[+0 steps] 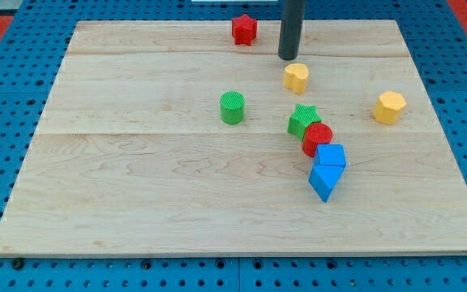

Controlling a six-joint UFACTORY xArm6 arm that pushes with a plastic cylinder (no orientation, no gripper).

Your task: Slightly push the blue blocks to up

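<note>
We see a pale wooden bench [136,195] carrying eight small blocks. Near the view's top lies a red star-shaped block [244,29]. Below and to the right sits a yellow heart-shaped block [297,78], and a yellow hexagonal block [389,107] rests near the right edge. A green cylinder [232,107] stands alone near the middle. A green star-shaped block [303,120], a red cylinder [317,139], a blue cube-like block [331,156] and a blue wedge-like block [323,182] touch in a chain running downward.
</note>
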